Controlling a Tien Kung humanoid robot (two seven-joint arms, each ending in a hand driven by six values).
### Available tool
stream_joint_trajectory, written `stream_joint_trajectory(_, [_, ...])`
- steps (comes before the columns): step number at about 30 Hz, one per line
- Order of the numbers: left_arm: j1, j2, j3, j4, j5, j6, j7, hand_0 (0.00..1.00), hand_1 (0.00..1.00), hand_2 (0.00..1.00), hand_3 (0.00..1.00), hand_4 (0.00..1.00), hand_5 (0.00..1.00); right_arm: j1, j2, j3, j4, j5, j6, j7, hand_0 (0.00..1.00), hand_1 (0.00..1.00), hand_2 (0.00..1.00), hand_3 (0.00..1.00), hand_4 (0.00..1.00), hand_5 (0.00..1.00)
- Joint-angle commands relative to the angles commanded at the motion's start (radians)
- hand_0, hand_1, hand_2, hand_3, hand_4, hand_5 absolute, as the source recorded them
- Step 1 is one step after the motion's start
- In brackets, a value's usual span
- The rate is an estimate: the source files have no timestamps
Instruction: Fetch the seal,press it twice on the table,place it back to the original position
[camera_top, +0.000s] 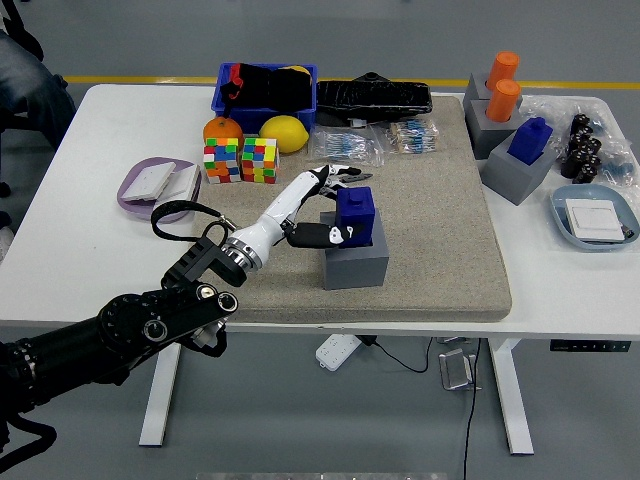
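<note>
**A:** Grey floor behind, with a yellow line at 12 o'clock. White table fills the view, carrying a large beige mat across its middle. Log the arm next?

**B:** Yes. Left arm, black with a white forearm, enters from 8 o'clock and reaches toward centre. Left hand sits at the blue seal: thumb against the seal's near face, fingers extended past its far top edge. The hand brackets the seal loosely; I cannot tell whether it is gripping.

**A:** Seal position?

**B:** Upright but not fully seated in its grey block holder, on the mat, just below centre.

**A:** Other items, big to small?

**B:** At 12 o'clock, a blue bin of dark items and a black tray beside it. At 2 o'clock, grey holders with two orange seals and a second blue seal. At 3 o'clock, a light blue dish holding a white switch. At 10 o'clock, a purple dish holding another.

**A:** Smaller things?

**B:** Two colour cubes at 11 o'clock, with an orange and a lemon just behind them. Clear packets lie on the mat's far edge. Small black pieces cluster at the table's right edge.
</note>
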Motion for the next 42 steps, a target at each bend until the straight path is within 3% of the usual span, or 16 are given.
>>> stream_joint_trajectory(19, [0.006, -0.003, 0.021, 0.016, -0.015, -0.002, 0.002, 0.797, 0.509, 0.407, 0.833, 0.641, 0.002, -0.001, 0.001, -0.001, 0.000, 0.000, -0.001, 0.000, 0.906, 0.760, 0.761, 0.775, 0.877, 0.560])
stream_joint_trajectory(20, [0.005, -0.004, 0.022, 0.018, -0.017, -0.002, 0.001, 0.800, 0.514, 0.458, 0.834, 0.643, 0.002, 0.000, 0.001, -0.001, 0.000, 0.000, -0.001, 0.000, 0.905, 0.759, 0.761, 0.776, 0.877, 0.560])
stream_joint_trajectory(25, [0.003, -0.008, 0.020, 0.022, -0.018, -0.003, 0.000, 0.800, 0.514, 0.458, 0.834, 0.643, 0.002, 0.001, 0.001, -0.001, 0.001, 0.000, -0.001, 0.000, 0.905, 0.759, 0.761, 0.776, 0.877, 0.560])
stream_joint_trajectory(26, [0.003, -0.009, 0.020, 0.022, -0.019, -0.004, 0.000, 0.803, 0.567, 0.532, 0.836, 0.646, 0.002, 0.001, 0.001, -0.001, 0.001, 0.000, -0.001, 0.000, 0.905, 0.759, 0.761, 0.776, 0.877, 0.560])
stream_joint_trajectory(31, [0.005, -0.010, 0.022, 0.024, -0.020, -0.009, 0.000, 0.803, 0.567, 0.532, 0.836, 0.646, 0.002, 0.000, 0.001, 0.001, 0.000, -0.001, 0.000, 0.000, 0.905, 0.759, 0.761, 0.776, 0.877, 0.560])
stream_joint_trajectory(32, [0.005, -0.010, 0.022, 0.024, -0.020, -0.010, 0.000, 0.815, 0.709, 0.675, 0.845, 0.687, 0.002, 0.000, 0.001, 0.001, -0.001, -0.002, 0.000, 0.000, 0.905, 0.760, 0.761, 0.775, 0.877, 0.560])
stream_joint_trajectory(37, [0.007, -0.009, 0.022, 0.024, -0.015, -0.012, 0.003, 0.815, 0.709, 0.675, 0.845, 0.687, 0.002, 0.000, 0.002, 0.001, 0.000, -0.001, 0.000, 0.000, 0.905, 0.760, 0.761, 0.775, 0.877, 0.560])
stream_joint_trajectory(38, [0.007, -0.009, 0.022, 0.024, -0.014, -0.012, 0.003, 0.821, 0.788, 0.727, 0.846, 0.720, 0.002, 0.000, 0.001, 0.001, 0.001, -0.001, 0.000, 0.000, 0.905, 0.759, 0.761, 0.775, 0.877, 0.560])
stream_joint_trajectory(42, [0.008, -0.010, 0.021, 0.025, -0.018, -0.017, 0.000, 0.821, 0.788, 0.727, 0.846, 0.720, 0.002, 0.000, 0.001, 0.001, 0.001, 0.000, 0.001, 0.000, 0.905, 0.759, 0.761, 0.775, 0.877, 0.560])
